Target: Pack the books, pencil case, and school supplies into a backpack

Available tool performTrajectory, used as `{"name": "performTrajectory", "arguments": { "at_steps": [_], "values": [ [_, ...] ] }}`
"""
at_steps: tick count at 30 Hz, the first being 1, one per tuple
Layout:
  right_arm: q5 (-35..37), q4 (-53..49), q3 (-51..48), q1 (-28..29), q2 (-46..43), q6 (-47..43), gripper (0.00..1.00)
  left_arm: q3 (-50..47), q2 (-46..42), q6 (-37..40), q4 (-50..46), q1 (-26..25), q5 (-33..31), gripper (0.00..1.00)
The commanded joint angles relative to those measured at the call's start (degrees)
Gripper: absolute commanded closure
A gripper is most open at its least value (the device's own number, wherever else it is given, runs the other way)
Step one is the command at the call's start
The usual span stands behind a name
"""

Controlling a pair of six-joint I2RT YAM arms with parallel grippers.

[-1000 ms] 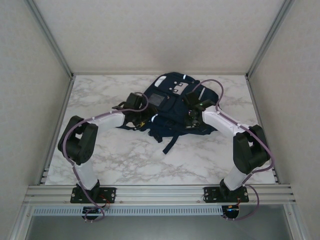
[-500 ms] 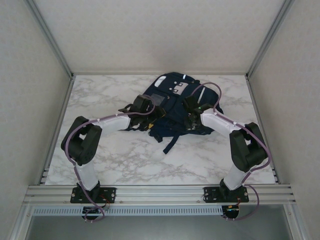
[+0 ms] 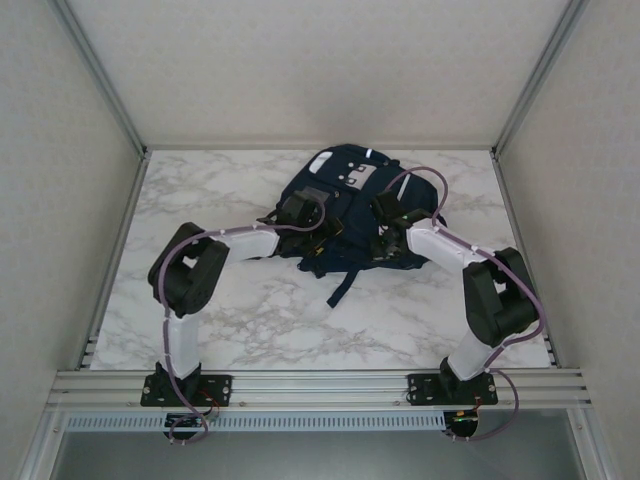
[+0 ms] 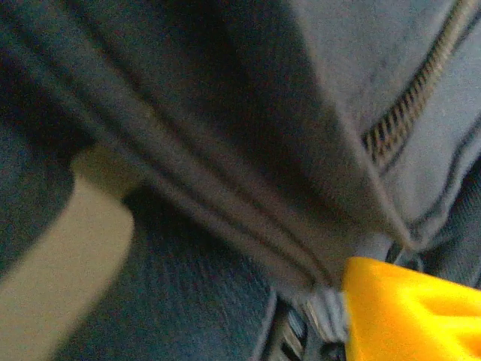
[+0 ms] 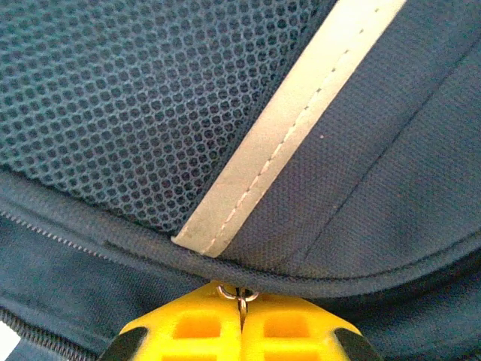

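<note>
The navy backpack (image 3: pixel 340 185) lies at the back middle of the marble table. My left gripper (image 3: pixel 318 222) presses against its left front. The left wrist view is blurred, with dark fabric folds (image 4: pixel 225 113), a zipper (image 4: pixel 409 105) and one yellow fingertip (image 4: pixel 409 308) at the lower right. My right gripper (image 3: pixel 383 238) is at the bag's right side. In the right wrist view its yellow fingers (image 5: pixel 241 304) are shut on a small metal zipper ring (image 5: pixel 239 295), below a pale stripe (image 5: pixel 285 128) and mesh. The books, pencil case and school supplies are out of view.
A black strap (image 3: pixel 340 290) trails from the bag toward the near edge. Bare marble table (image 3: pixel 230 320) lies in front of the bag and to both sides. Frame posts and walls close in the left, right and back.
My left arm has moved to the right, carrying its gripper from the bag's left edge onto its front. The right gripper has stayed almost still on the bag.
</note>
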Motion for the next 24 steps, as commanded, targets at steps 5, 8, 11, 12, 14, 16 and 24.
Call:
{"name": "performTrajectory", "arguments": {
  "at_steps": [5,8,11,12,14,16,24],
  "values": [
    [-2.7,-5.2,0.0,0.1,-2.5,-11.0,1.00,-3.1,2.9,4.9,-0.8,6.0,-1.3,1.00],
    [1.0,-6.5,-0.7,0.1,-4.6,-15.1,1.00,-4.8,0.3,8.6,-4.1,8.7,-2.1,1.00],
    [3.7,-6.4,-1.5,0.1,-6.8,-17.6,1.00,-4.3,-1.2,13.8,-9.3,11.4,-1.2,1.00],
    [4.5,-6.5,-1.5,0.1,-7.4,-18.2,1.00,-3.2,-1.2,15.8,-12.6,12.4,-1.0,1.00],
    [5.9,-6.9,-1.1,0.1,-8.0,-18.9,1.00,-2.6,-1.6,18.7,-15.4,14.3,-0.7,1.00],
    [6.7,-7.9,-0.2,0.0,-8.3,-19.2,1.00,-2.7,-2.5,20.5,-16.8,16.6,-0.6,1.00],
    [7.5,-7.9,1.0,-0.4,-7.3,-19.2,1.00,3.6,-5.2,31.4,-27.2,23.3,0.6,1.00]
  ]
}}
